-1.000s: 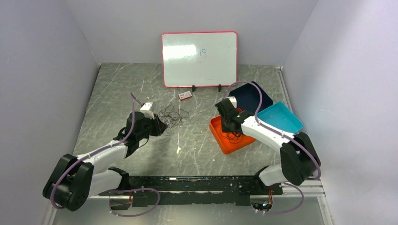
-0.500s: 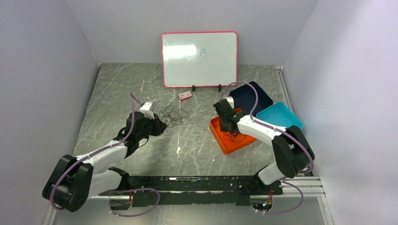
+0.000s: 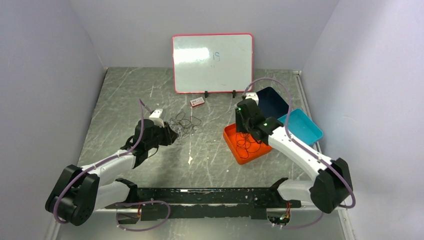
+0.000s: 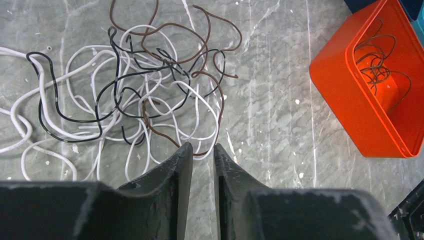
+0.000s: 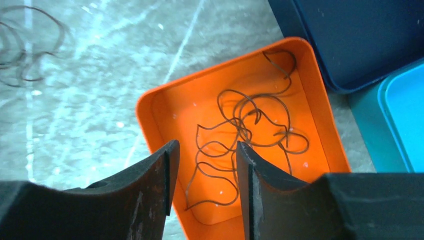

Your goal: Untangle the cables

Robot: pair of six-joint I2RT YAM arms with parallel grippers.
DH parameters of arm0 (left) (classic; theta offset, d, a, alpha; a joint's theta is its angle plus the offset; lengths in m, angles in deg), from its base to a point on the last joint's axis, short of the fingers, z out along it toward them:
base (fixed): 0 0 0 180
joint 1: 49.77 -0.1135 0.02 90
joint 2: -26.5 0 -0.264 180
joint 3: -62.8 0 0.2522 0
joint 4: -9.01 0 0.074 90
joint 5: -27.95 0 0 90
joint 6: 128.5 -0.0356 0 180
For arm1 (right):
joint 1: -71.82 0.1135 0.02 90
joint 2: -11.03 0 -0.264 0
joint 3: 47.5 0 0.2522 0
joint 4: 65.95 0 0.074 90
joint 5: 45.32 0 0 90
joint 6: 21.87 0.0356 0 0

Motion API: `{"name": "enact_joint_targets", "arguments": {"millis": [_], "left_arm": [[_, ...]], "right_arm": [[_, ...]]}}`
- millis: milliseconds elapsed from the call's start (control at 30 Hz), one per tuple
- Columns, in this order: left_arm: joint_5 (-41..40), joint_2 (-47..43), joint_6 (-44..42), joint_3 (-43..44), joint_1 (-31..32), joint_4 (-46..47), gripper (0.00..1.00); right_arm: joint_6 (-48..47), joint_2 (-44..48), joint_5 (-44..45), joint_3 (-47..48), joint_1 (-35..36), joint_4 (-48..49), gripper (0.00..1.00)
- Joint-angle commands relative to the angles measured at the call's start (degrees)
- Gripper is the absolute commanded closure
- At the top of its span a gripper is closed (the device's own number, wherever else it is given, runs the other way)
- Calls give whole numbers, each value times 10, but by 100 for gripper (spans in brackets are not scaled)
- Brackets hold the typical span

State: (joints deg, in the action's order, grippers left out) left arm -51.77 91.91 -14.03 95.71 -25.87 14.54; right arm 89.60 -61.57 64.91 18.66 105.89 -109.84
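A tangle of thin white, black and brown cables [image 4: 131, 74] lies on the table, also in the top view [image 3: 184, 122]. My left gripper [image 4: 201, 147] sits low at the tangle's near edge. Its jaws stand a narrow gap apart. A brown wire crosses just beyond the tips, not pinched. The left gripper also shows in the top view [image 3: 172, 134]. My right gripper [image 5: 206, 145] is open and empty, hovering above the orange tray [image 5: 150, 100]. Several thin brown cables [image 5: 240, 125] lie loose in that tray, also in the top view [image 3: 247, 142].
A dark blue tray [image 3: 272, 100] and a teal tray [image 3: 302, 127] stand right of the orange tray [image 3: 230, 137]. A whiteboard [image 3: 212, 62] leans at the back, with a small red-and-white object [image 3: 197, 101] in front of it. Walls close both sides.
My right gripper has risen from inside the orange tray. The brown cables stay in the tray. The left arm has not moved.
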Motion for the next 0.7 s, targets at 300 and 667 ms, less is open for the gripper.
{"name": "enact_joint_targets", "arguments": {"millis": [300, 667], "left_arm": [[-57, -93, 32, 57, 2, -117, 42], [-137, -166, 48, 73, 0, -226, 35]], "right_arm": [[12, 26, -195, -10, -1, 154, 50], [-64, -201, -318, 121, 24, 256, 50]]}}
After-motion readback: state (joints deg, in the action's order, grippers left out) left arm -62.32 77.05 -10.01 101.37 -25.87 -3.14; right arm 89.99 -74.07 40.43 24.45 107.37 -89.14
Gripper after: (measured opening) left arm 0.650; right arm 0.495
